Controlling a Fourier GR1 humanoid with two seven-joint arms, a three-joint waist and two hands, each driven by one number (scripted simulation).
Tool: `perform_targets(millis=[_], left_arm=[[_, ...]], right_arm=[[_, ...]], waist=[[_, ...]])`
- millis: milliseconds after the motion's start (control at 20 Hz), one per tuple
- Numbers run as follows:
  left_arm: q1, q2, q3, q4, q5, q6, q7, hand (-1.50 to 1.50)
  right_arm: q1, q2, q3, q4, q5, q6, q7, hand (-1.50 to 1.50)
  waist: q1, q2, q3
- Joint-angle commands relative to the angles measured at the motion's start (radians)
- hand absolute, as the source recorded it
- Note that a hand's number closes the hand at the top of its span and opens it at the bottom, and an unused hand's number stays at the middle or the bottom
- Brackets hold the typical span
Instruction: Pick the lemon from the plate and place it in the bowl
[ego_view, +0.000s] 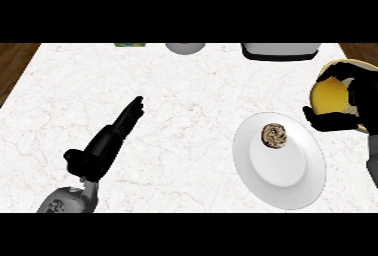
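Note:
A white plate (284, 175) lies at the counter's right front. On its far part rests a small round brown-speckled thing (275, 136), the only item on the plate. A yellow bowl (328, 96) sits at the right edge, cut off by the frame. My right hand (359, 92) hangs over the bowl and hides most of it; what is under the hand is hidden. My left hand (111, 137) lies open at the lower left, fingers straight and pointing up and to the right, well away from plate and bowl.
Along the far edge stand a green item (131, 45), a grey round vessel (184, 47) and a white container with a dark rim (280, 51). Bare white marble counter (184, 100) spreads between my hands. Wooden floor shows past both far corners.

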Motion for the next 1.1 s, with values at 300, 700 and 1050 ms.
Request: perform_targets(millis=[300, 700, 1050], left_arm=[[-0.027, -0.045, 0.010, 0.036, -0.043, -0.017, 0.002, 0.00], [-0.008, -0.032, 0.034, 0.001, -0.039, -0.046, 0.000, 0.00], [0.008, -0.059, -0.003, -0.006, -0.056, -0.048, -0.003, 0.00]], right_arm=[[-0.117, -0.051, -0.169, 0.355, 0.073, -0.042, -0.182, 1.50], [-0.228, -0.092, -0.258, 0.762, 0.161, -0.247, -0.427, 1.50], [-0.338, -0.092, -0.255, 1.026, 0.092, 0.079, -0.394, 1.50]], waist=[[0.014, 0.005, 0.000], [0.027, 0.009, 0.001], [0.049, 0.015, 0.002]])
